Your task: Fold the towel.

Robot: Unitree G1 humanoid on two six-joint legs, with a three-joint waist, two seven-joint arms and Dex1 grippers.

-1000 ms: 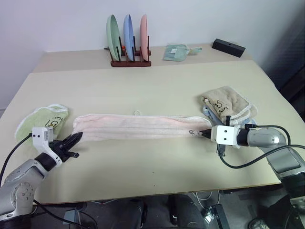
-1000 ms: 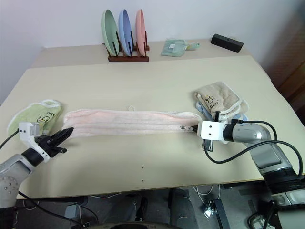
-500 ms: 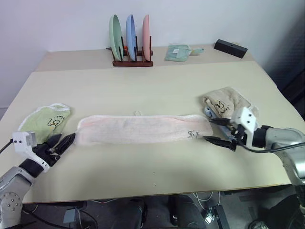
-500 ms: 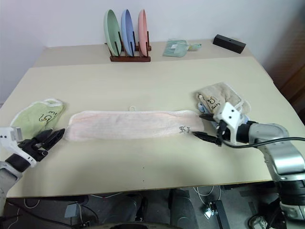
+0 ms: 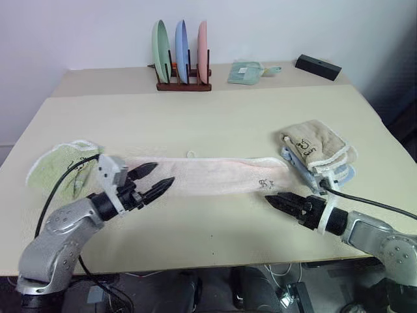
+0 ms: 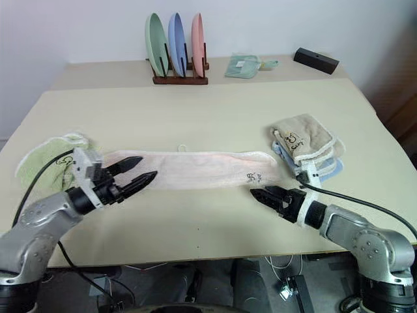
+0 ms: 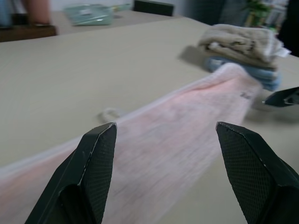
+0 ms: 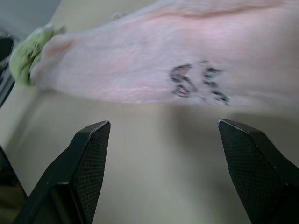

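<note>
Pink towel (image 5: 208, 175) lies flat, long strip across worktop (image 5: 215, 117) middle. Soft, light, floppy (will sag). Your left fingers (image 5: 152, 178) wide, empty; right fingers (image 5: 281, 201) wide, empty. Pinch end corners.

Both hands let go of the towel (image 5: 208, 175) and opened, left hand (image 5: 155, 179) shifting inward.

Head stereo pair looking down over the table (image 5: 215, 124), wrist cameras close, sharing the towel (image 7: 187, 126)
</note>
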